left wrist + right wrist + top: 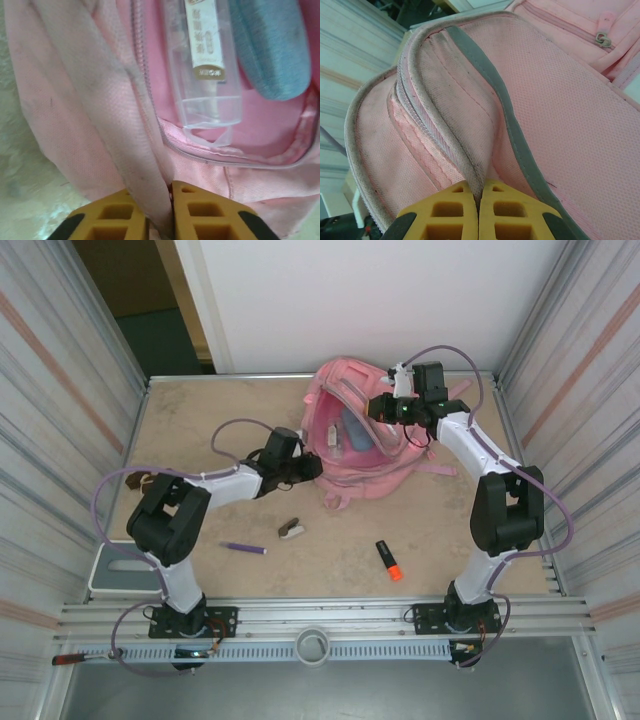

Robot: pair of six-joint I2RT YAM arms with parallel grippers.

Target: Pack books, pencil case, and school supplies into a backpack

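Low reach: left arm stretches across the counter to the left side of the backpack, left claw pinched tight on a fold of pink fabric at the opening. Opposite, right arm elbows up and over the backpack's right side, right claw clamped on its grey-piped rim. Pencil case lies inside the backpack; purple pen and highlighter lie on the counter just nearer than it.
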